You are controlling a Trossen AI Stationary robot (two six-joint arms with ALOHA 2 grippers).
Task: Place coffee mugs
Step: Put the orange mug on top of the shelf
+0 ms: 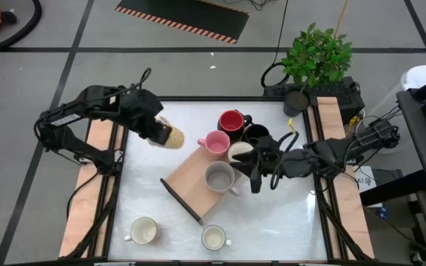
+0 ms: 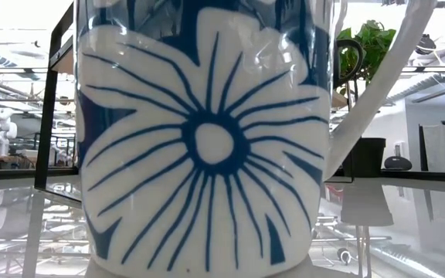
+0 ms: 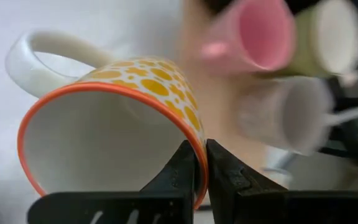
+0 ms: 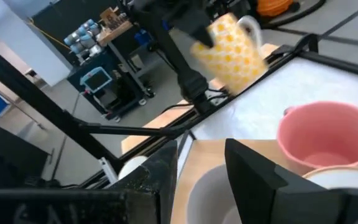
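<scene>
Table (image 1: pixel 287 222) white and framed, filling the middle of the high view, with green plant (image 1: pixel 316 55) in its black pot off the upper right corner. Wooden board (image 1: pixel 191 185) lying slantwise at centre, apparently serving as the place for the mugs. Left gripper (image 1: pixel 154 131) raised at upper left of the board, pinched narrow on the wall of the yellow-dotted mug (image 3: pixel 135 106), one finger inside the orange rim and one outside, mug tilted on its side; probably carried this way to be swung over toward the board. Right gripper (image 4: pixel 197 174) reaching in from the right, fingers partly apart astride the rim of the grey mug (image 1: pixel 219 177) on the board; cannot tell whether pinching or free. Blue-flowered mug (image 2: pixel 207 139) standing right before the low camera. Pink mug (image 1: pixel 214 142), red mug (image 1: pixel 231 120), black mug (image 1: pixel 257 133) and a cream mug (image 1: pixel 240 152) bunched at the board's upper right end. Two cream mugs (image 1: pixel 144 231) along the lower edge, well apart from the board, not yet placed.
</scene>
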